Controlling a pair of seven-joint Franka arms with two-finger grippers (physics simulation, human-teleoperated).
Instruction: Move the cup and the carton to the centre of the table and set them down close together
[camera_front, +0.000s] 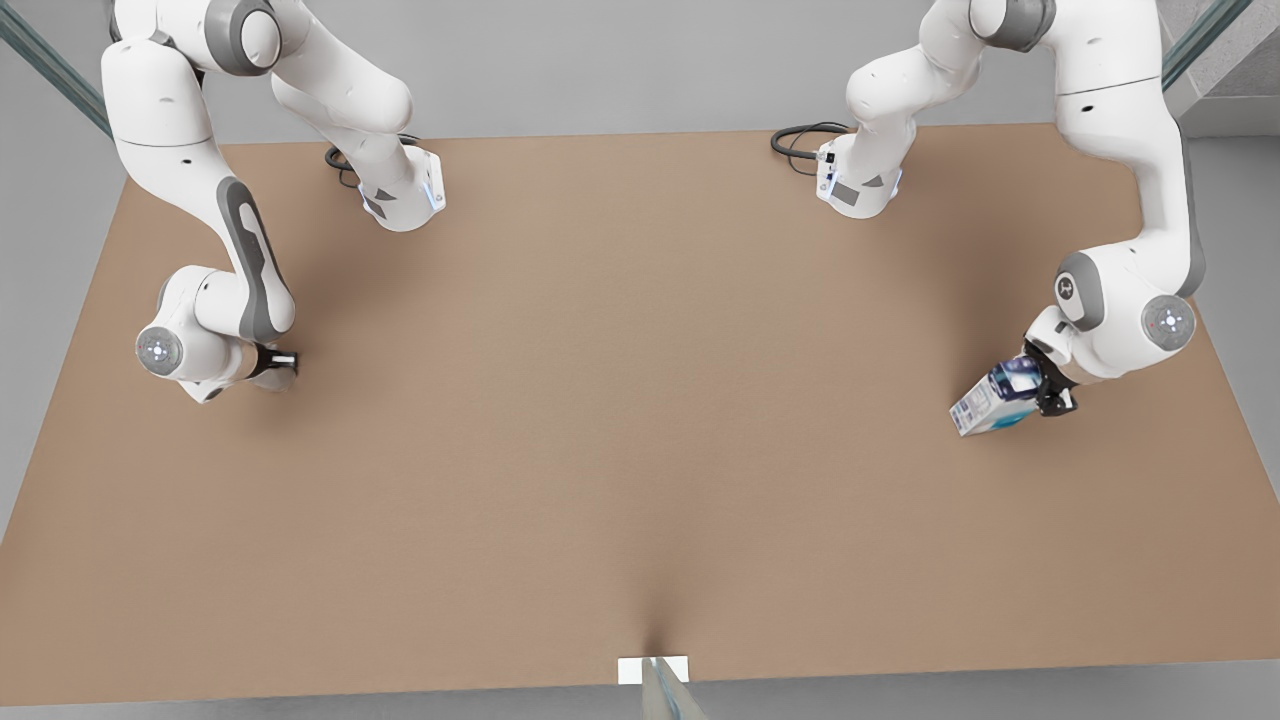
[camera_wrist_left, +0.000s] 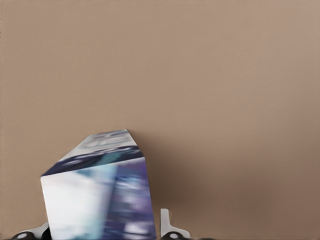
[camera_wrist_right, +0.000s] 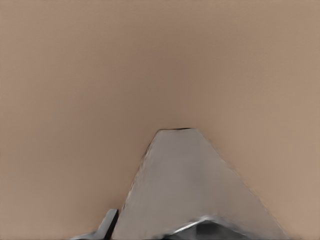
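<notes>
While both arms are hanging out near opposite short edges of the plain matte brown table (camera_front: 640, 420), the left gripper (camera_front: 1040, 385) is clamping the white-and-dark-blue rectangular carton (camera_front: 990, 400) tilted, and the right gripper (camera_front: 280, 365) is pinching the pale silvery tapered cup (camera_wrist_right: 185, 185), presumably for carrying centreward.

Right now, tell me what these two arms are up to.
Each arm has one item in its grip, far apart at opposite sides of the table. The left gripper, at the front view's right, is shut on the carton, which is tilted. The right gripper, at the front view's left, is shut on the cup. The centre of the table, where both are meant to end up close together, has neither item on it yet.
</notes>
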